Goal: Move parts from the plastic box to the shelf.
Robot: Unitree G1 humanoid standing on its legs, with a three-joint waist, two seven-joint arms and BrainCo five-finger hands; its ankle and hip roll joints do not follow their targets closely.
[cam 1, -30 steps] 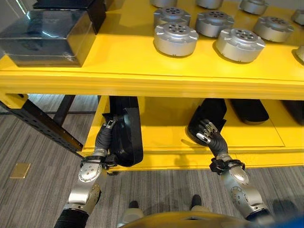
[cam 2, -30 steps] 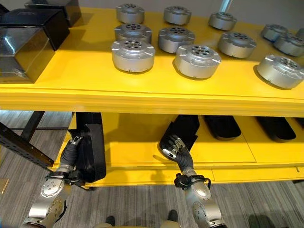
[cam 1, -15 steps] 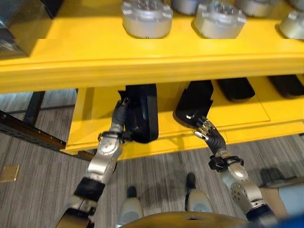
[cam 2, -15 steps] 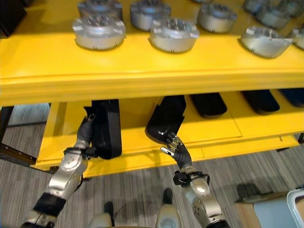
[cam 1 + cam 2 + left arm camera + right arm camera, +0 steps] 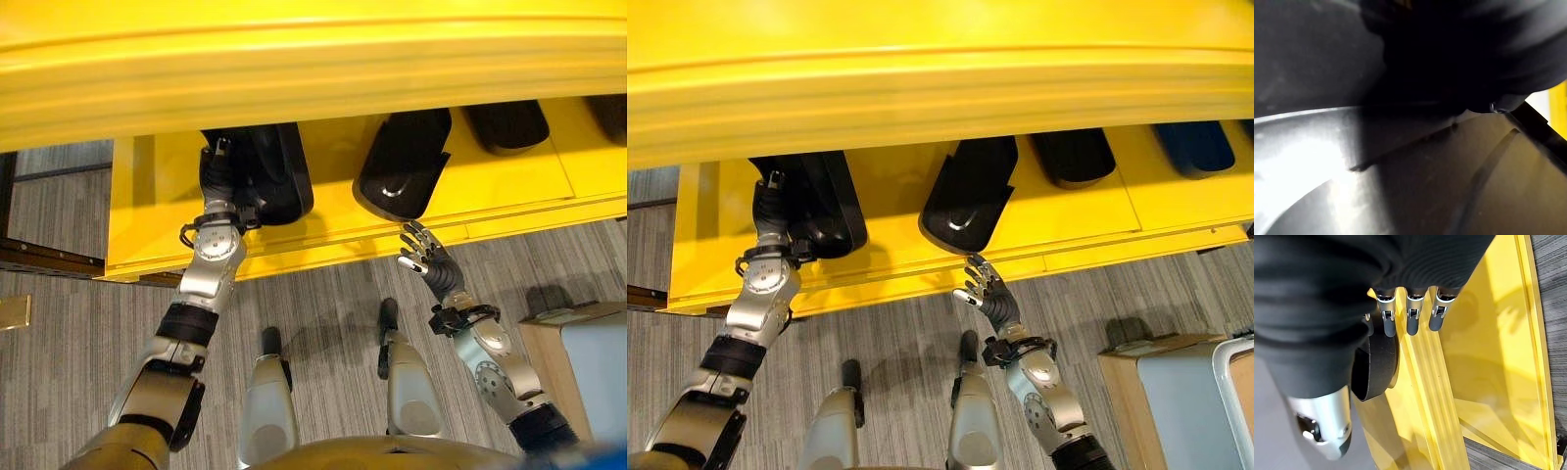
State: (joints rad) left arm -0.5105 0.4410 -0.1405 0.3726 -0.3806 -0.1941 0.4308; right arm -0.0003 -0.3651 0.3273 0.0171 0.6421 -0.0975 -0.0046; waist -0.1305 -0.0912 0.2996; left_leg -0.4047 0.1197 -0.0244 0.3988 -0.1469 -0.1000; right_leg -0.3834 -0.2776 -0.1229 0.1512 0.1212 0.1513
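Left eye view: my left hand (image 5: 217, 186) reached onto the lower yellow shelf (image 5: 147, 230), against the left black part (image 5: 269, 181); its fingers were hidden beside the part, so I could not tell whether they gripped it.
Right eye view: my right hand (image 5: 986, 289) hovered just off the shelf's front edge, fingers spread and loosely bent, holding nothing; the middle black part (image 5: 968, 194) lay just beyond the fingertips, apart from them.
Left wrist view: a glossy dark surface (image 5: 1322, 161) sat very close; my own fingers could not be made out.
Right wrist view: my fingers (image 5: 1411, 318) hung straight over the shelf lip, beside a dark rounded part edge (image 5: 1378, 362).
Handling, my judgement: the parts looked like stiff, smooth moulded shells, probably light but slippery; best taken by the long side edges.
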